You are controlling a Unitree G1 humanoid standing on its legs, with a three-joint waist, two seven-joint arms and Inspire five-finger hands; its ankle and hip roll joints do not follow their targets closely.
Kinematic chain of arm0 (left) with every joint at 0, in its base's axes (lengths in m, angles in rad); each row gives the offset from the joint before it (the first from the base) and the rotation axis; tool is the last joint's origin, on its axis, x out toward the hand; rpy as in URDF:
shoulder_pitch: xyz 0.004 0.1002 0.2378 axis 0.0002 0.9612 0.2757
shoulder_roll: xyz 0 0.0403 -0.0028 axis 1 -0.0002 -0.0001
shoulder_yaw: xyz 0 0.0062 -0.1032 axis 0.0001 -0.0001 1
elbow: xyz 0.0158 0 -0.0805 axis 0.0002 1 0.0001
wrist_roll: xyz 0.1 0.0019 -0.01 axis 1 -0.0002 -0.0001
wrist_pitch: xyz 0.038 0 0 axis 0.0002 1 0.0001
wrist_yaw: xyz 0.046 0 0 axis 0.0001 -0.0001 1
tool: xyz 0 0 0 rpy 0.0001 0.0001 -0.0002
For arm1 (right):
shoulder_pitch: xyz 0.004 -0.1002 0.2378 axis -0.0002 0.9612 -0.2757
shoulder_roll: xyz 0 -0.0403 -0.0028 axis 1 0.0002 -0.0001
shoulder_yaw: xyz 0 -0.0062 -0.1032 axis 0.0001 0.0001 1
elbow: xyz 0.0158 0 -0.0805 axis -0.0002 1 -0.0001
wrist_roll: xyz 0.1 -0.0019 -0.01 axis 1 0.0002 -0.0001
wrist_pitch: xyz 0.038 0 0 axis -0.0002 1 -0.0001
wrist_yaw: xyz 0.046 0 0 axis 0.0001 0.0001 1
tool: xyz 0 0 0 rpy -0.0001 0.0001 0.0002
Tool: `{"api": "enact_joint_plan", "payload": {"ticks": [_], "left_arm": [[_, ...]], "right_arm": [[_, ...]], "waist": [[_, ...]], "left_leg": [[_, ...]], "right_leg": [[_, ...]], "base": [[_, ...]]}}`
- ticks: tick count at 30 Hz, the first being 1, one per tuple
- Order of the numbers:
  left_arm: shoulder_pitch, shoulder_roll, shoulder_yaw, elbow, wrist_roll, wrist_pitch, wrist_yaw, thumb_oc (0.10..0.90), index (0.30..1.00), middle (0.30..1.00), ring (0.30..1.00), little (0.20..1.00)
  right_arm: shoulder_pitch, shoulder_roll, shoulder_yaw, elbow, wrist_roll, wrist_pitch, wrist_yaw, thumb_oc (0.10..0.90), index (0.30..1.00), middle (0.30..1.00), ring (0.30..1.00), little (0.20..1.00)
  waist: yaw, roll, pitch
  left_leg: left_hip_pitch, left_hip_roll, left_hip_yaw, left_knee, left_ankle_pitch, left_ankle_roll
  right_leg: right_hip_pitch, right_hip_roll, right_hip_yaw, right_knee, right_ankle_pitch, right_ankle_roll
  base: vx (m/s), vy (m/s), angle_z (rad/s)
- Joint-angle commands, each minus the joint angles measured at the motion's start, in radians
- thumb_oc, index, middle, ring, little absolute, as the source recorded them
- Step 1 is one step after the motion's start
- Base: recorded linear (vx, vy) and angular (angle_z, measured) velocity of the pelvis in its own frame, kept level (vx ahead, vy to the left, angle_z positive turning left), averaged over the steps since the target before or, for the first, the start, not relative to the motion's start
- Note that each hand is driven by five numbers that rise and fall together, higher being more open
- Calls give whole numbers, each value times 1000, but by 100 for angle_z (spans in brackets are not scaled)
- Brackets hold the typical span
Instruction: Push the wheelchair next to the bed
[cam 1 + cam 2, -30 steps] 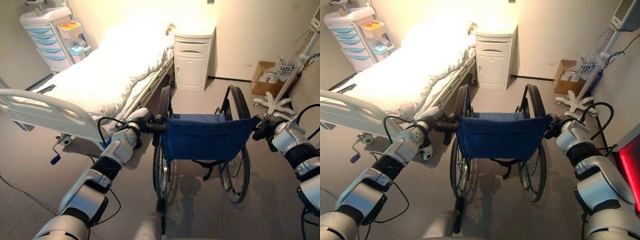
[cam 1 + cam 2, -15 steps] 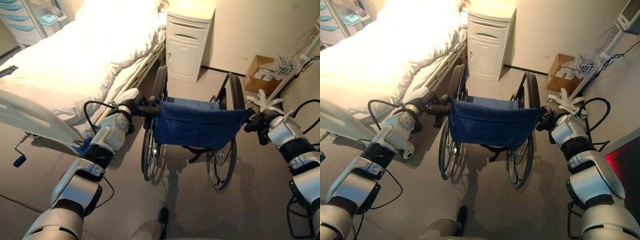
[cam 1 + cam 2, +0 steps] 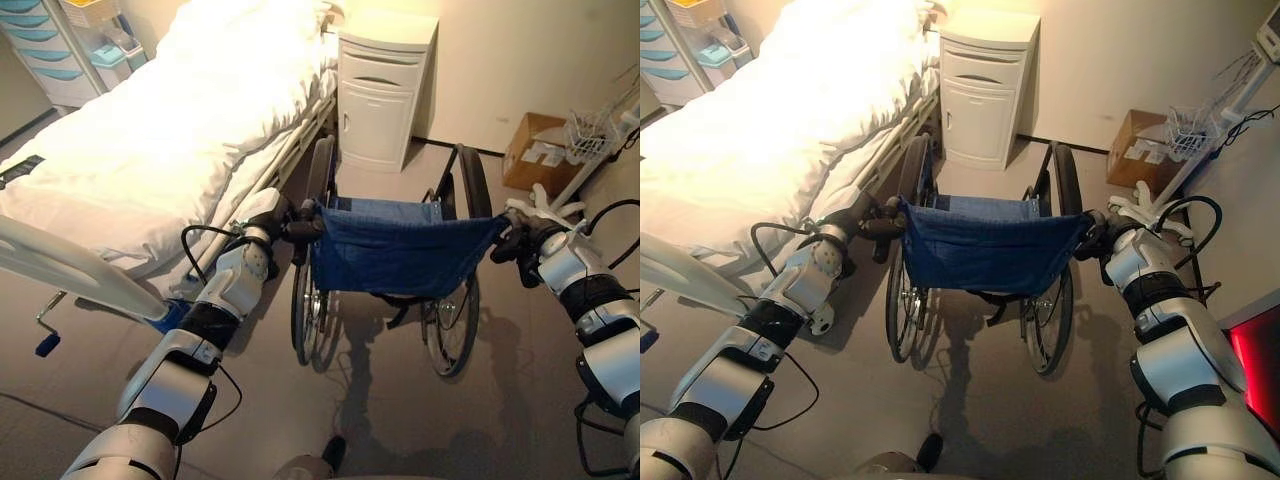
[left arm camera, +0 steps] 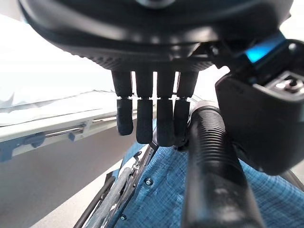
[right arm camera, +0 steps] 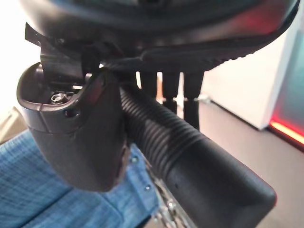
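The wheelchair [image 3: 400,250], with a blue cloth back and black wheels, stands beside the white bed [image 3: 170,130], its left wheel close to the bed frame. My left hand [image 3: 266,208] is curled round the left push handle [image 4: 213,171], with fingers [image 4: 145,118] on one side and the thumb on the other. My right hand [image 3: 522,240] grips the right push handle [image 5: 190,152], thumb [image 5: 76,128] wrapped over it.
A white bedside cabinet [image 3: 382,90] stands just ahead of the wheelchair against the wall. A cardboard box [image 3: 540,150] and a white wheeled stand [image 3: 545,205] sit at the right. A drawer cart [image 3: 55,50] is at far left; the bed's footboard rail [image 3: 70,270] is near my left arm.
The wheelchair has rolled forward along the bed's side, closer to the cabinet, and the view has shifted with it. Both hands have kept their hold on the handles.
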Motion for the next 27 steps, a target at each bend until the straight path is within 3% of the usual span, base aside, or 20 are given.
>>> {"api": "enact_joint_plan", "payload": {"ticks": [1, 3, 5, 9, 10, 16, 22, 24, 27], "left_arm": [[163, 29, -65, 141, -13, 24, 22, 400, 300, 300, 300, 300], [160, 40, -52, 129, -23, 14, 31, 400, 300, 300, 300, 300], [161, 67, -26, 102, -31, -5, 41, 400, 300, 300, 300, 300], [137, 81, -26, 95, -80, -4, 23, 400, 300, 300, 300, 300], [132, 88, -29, 100, -88, -17, -4, 400, 300, 300, 300, 300], [63, 25, -99, 183, -65, -22, -9, 400, 300, 300, 300, 300], [25, 1, -139, 262, -77, -50, -25, 400, 300, 300, 300, 300], [27, 4, -147, 265, -69, -54, -39, 400, 300, 300, 300, 300], [35, 6, -150, 263, -52, -54, -57, 400, 300, 300, 300, 300]], "right_arm": [[40, 149, 63, -262, 73, -159, 91, 400, 300, 300, 300, 300], [45, 145, 51, -290, 82, -110, 90, 400, 300, 300, 300, 300], [42, 143, 46, -326, 90, -44, 93, 400, 300, 300, 300, 300], [49, 150, 30, -312, 128, -1, 74, 400, 300, 300, 300, 300], [63, 151, 26, -301, 135, 15, 87, 400, 300, 300, 300, 300], [85, 136, -6, -223, 168, -31, 69, 400, 300, 300, 300, 300], [85, 135, 0, -176, 203, -41, 70, 400, 300, 300, 300, 300], [94, 134, 0, -172, 220, -46, 56, 400, 300, 300, 300, 300], [96, 138, -3, -167, 232, -50, 47, 400, 300, 300, 300, 300]], "waist": [[-63, -78, 137], [-77, -75, 143], [-84, -89, 148], [-102, -107, 124], [-109, -102, 107], [-159, -95, 69], [-179, -95, 53], [-173, -97, 59], [-157, -98, 79]], "left_leg": [[109, -81, 207, 51, -104, -59], [136, -77, 213, 60, -123, -61], [157, -86, 226, 89, -153, -57], [143, -118, 219, 188, -201, -49], [153, -90, 228, 220, -185, -78], [232, 37, 324, 268, -86, -166], [223, 58, 260, 372, 16, -198], [196, 53, 240, 399, 30, -194], [148, 42, 243, 344, -4, -174]], "right_leg": [[-107, -130, -12, -118, 334, 46], [-130, -127, -35, -152, 336, 46], [-137, -124, -57, -101, 349, 43], [-89, -102, -16, -56, 316, 26], [-55, -104, -20, -19, 290, 10], [31, -104, -121, -70, 245, -32], [50, -79, -88, -68, 200, -68], [63, -72, -68, -65, 186, -77], [88, -62, -47, -63, 175, -74]], "base": [[442, -188, 107], [384, -196, 134], [321, -235, 89], [395, -240, 48], [373, -182, 52], [336, -124, 56], [239, -56, 29], [254, -34, 3], [221, 9, -7]]}}
